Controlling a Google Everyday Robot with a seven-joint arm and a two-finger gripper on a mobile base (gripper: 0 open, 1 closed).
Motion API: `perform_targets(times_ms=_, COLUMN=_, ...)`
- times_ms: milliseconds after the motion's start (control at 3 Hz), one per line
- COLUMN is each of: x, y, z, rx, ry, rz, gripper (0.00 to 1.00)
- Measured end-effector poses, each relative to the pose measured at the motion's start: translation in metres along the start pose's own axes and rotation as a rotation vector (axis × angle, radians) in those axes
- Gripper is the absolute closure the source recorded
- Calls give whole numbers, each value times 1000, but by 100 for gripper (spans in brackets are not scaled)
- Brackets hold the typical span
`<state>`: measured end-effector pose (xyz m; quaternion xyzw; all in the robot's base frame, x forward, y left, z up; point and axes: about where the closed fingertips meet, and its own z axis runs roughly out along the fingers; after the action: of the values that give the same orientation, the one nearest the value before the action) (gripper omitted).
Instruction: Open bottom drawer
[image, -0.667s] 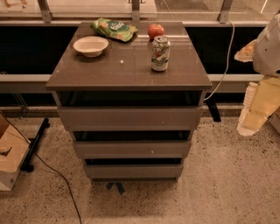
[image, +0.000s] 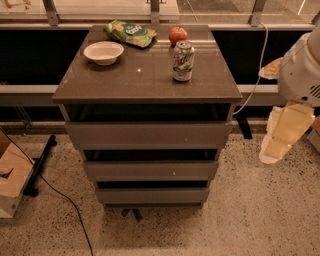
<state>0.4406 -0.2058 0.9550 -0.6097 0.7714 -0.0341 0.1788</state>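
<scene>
Bottom drawer (image: 152, 195) sitting at lower centre of frame, lowest on the cabinet (image: 145, 77), gripper (image: 282, 134) hanging at right edge, well apart, up-right of the drawer, can't tell how open it is

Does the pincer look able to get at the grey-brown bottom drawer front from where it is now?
Probably yes. The pincer hangs right of the grey-brown cabinet, apart from it, and the speckled floor before the flat grey-brown bottom drawer front looks free; it must drop low and swing round.

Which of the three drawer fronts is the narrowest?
The bottom drawer, lowest of the stack, nearest the floor. The gripper hangs right of the cabinet.
</scene>
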Motion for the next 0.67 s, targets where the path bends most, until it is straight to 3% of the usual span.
perform_targets(times_ms=667, x=-10, y=4, z=71, rx=29, ry=-89, rz=15, gripper=0)
